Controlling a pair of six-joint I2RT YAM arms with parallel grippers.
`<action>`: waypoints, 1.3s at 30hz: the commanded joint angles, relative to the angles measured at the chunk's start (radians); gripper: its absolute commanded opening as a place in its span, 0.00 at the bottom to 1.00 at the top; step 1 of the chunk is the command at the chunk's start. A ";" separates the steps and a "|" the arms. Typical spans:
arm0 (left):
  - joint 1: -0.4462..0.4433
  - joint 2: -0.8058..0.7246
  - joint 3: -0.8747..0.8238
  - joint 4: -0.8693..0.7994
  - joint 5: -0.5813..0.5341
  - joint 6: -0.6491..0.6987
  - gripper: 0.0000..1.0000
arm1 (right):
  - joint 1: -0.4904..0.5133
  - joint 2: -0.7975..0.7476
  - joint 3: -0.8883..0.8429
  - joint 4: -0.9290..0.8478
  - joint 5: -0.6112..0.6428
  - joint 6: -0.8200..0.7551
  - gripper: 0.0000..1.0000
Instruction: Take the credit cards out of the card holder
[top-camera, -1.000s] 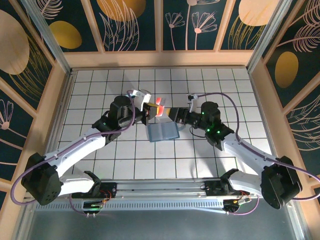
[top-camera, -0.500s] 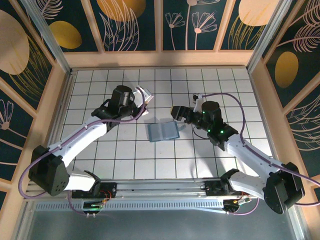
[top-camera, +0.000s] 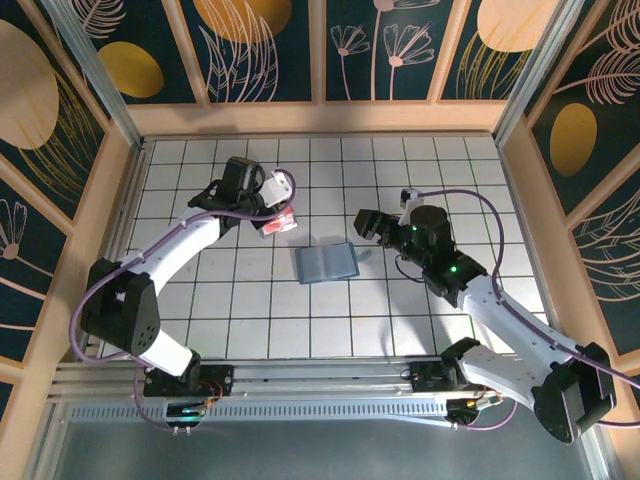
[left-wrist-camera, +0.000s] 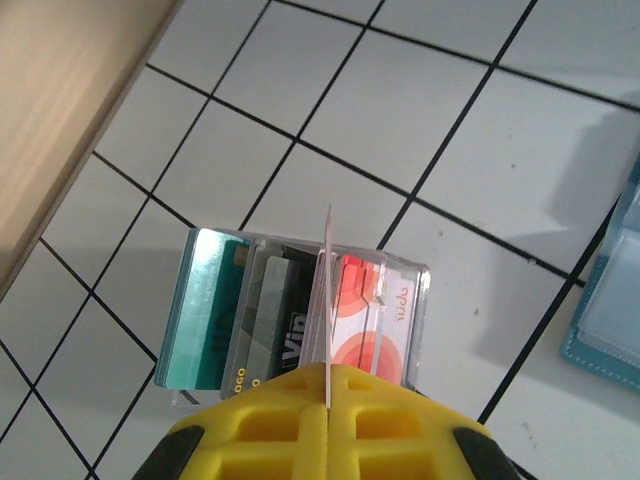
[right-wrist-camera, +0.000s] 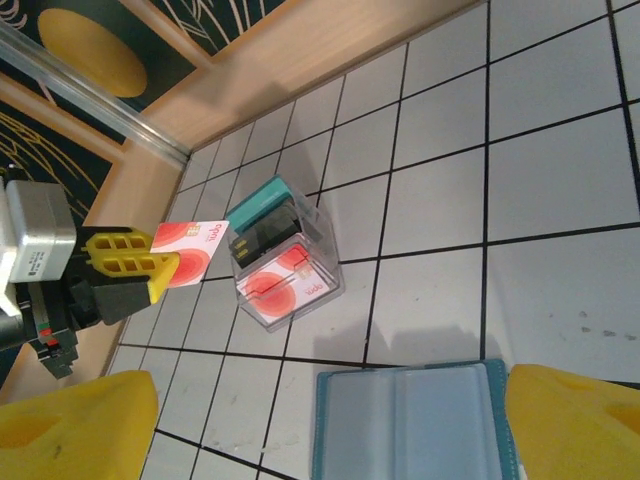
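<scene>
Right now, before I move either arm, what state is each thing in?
Left pincer: shut on a red-pink plastic card, edge-up above the white tiles.
Right pincer: open, empty.
Dark teal bifold card holder: open, lying flat, no card seen inside.
Teal, black and red-pink plastic cards: out of the holder, side by side in a clear plastic case on the tiles.

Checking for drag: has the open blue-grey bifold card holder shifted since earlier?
No. The open blue-grey bifold card holder covers the same squares of the white tiled table as before.
</scene>
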 joint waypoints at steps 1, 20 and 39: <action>0.012 0.038 0.045 -0.062 0.024 0.083 0.00 | -0.009 -0.021 0.009 -0.021 0.043 -0.008 0.91; 0.030 0.206 0.139 -0.144 0.029 0.153 0.00 | -0.008 -0.016 0.013 -0.017 0.051 0.008 0.92; 0.037 0.273 0.178 -0.169 0.021 0.195 0.00 | -0.008 -0.004 0.018 -0.013 0.039 0.017 0.92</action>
